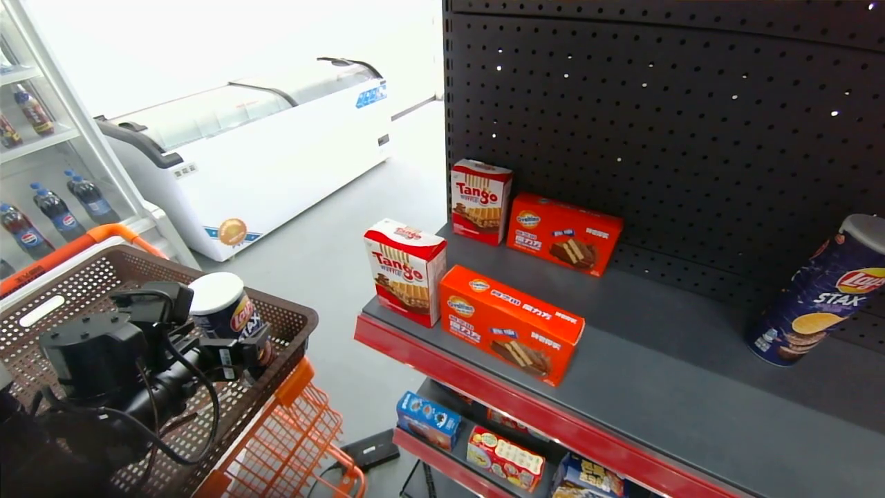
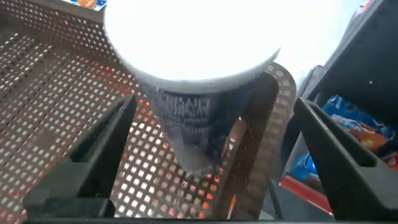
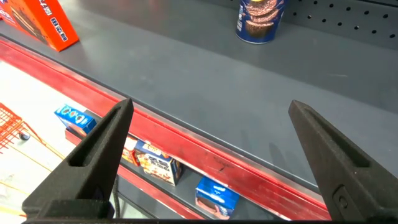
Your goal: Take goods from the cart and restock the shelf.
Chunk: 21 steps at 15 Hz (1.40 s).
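Observation:
A dark blue chip can (image 1: 222, 308) with a white lid stands upright in the brown cart basket (image 1: 294, 319) at the lower left. My left gripper (image 1: 231, 340) is open around it; in the left wrist view the can (image 2: 193, 124) sits between the fingers (image 2: 102, 155) with gaps on both sides. My right gripper (image 3: 210, 107) hangs open over the front edge of the grey shelf (image 3: 205, 81), holding nothing. A second chip can (image 1: 819, 297) stands in front of the pegboard at the shelf's right.
Two wafer boxes (image 1: 404, 270) (image 1: 480, 200) and two orange boxes (image 1: 511, 324) (image 1: 563, 233) fill the shelf's left part. Bare shelf (image 1: 664, 360) lies between them and the second can. Lower shelves (image 1: 498, 453) hold packets. A chest freezer (image 1: 263, 152) stands behind the cart.

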Available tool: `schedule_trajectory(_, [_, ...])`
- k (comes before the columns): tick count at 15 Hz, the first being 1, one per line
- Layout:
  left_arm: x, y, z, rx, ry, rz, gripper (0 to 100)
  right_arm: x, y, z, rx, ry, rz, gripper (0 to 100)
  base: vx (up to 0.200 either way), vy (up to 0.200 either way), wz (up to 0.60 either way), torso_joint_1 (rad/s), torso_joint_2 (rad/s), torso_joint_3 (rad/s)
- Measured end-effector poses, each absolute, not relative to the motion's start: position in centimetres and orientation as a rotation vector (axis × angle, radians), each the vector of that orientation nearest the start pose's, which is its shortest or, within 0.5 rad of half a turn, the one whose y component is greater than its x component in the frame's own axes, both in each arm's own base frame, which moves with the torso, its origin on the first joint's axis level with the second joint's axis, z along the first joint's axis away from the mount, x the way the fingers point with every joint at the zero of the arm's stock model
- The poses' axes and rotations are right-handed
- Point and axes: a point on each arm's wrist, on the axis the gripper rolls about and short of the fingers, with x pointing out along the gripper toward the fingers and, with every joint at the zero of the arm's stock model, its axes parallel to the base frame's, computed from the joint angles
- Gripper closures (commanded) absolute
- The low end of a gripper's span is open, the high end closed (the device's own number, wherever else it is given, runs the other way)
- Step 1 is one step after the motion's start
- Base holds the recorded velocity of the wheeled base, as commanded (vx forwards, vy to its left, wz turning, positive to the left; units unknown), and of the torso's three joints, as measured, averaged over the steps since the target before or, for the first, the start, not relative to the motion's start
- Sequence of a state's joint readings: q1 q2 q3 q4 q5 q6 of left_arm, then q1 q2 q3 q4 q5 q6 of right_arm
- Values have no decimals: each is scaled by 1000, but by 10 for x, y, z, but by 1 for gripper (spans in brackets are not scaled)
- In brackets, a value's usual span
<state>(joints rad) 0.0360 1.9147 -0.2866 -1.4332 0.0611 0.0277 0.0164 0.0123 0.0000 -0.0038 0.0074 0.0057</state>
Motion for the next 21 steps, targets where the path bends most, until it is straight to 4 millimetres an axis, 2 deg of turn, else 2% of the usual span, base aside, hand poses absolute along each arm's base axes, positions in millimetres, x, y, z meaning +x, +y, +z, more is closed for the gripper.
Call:
schedule_trajectory(6, [307,20,68,55,171,117,0,-22,0,76,6,8,24,0,0,0,0,0,0,0])
schedule_trajectory(7, [311,20,67,60,167,117,100,-22,0,76,6,8,24,0,0,0,0,0,0,0])
schedule_trajectory(13, [322,17,62,66,156,119,100,-22,0,76,6,8,24,0,0,0,0,0,0,0])
schedule_trajectory(15, [326,16,67,67,134,132,100,-22,0,76,6,9,24,0,0,0,0,0,0,0])
schedule_trajectory(18, [333,12,93,66,78,124,100,-22,0,76,6,8,24,0,0,0,0,0,0,0])
schedule_trajectory(21, [327,6,126,67,96,86,100,-22,0,76,6,8,24,0,0,0,0,0,0,0])
